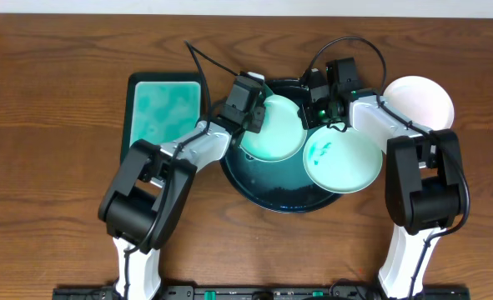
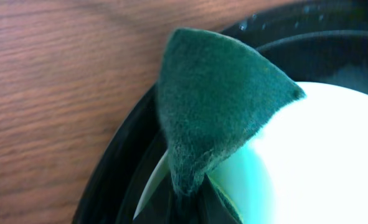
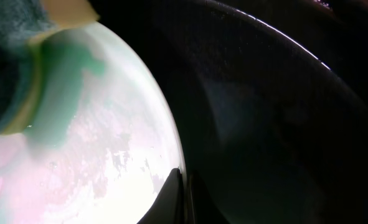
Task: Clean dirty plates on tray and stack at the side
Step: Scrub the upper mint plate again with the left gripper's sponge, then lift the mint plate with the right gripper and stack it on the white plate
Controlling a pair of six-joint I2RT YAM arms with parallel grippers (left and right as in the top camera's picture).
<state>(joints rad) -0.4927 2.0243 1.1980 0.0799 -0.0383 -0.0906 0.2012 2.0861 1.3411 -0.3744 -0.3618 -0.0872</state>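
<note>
The round black tray (image 1: 267, 198) sits mid-table. A pale-aqua plate (image 1: 273, 133) is tilted over its far left part. My right gripper (image 1: 317, 112) is shut on that plate's right rim; the right wrist view shows the fingers (image 3: 185, 196) pinching the plate's edge (image 3: 96, 162). My left gripper (image 1: 254, 115) is shut on a dark green sponge (image 2: 215, 106) pressed on the plate (image 2: 320, 162); its fingers (image 2: 187, 202) are mostly hidden. A second plate (image 1: 344, 158) with teal smears lies on the tray's right rim. A third white plate (image 1: 419, 102) lies on the table at the right.
A rectangular teal tray (image 1: 164, 112) with a black rim lies left of the round tray. The sponge's green and yellow edge shows in the right wrist view (image 3: 65, 9). Brown wood tabletop (image 1: 54, 100) surrounds everything.
</note>
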